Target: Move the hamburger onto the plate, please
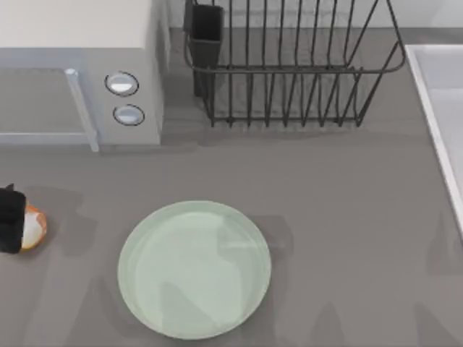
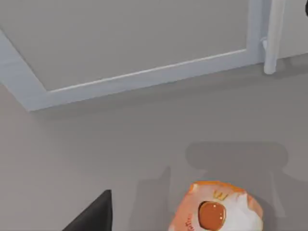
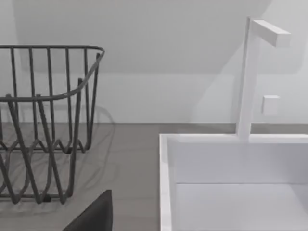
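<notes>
Hamburger (image 1: pixel 34 228) at the worktop's (image 1: pixel 347 217) left edge, left tool (image 1: pixel 10 218) beside it, grip state unclear, plate (image 1: pixel 194 269) near the front edge, well apart

Soft, even, fairly bright rendered light falls from overhead across the grey counter (image 1: pixel 325 217), with no harsh glare. In the top view, the pale green plate (image 1: pixel 194 269) shows a gentle gloss and faint darker reflections across its surface, plus a thin shadow on the counter at its 3 o'clock edge. Blurry-edged grey shadows spread over the counter near 6 o'clock and 9 o'clock. In the left wrist view, the hamburger (image 2: pixel 216 211) sits below a soft rectangular shadow at 12 o'clock. The wire rack (image 3: pixel 43 120) casts faint line shadows on the wall. Edges look slightly soft throughout.
</notes>
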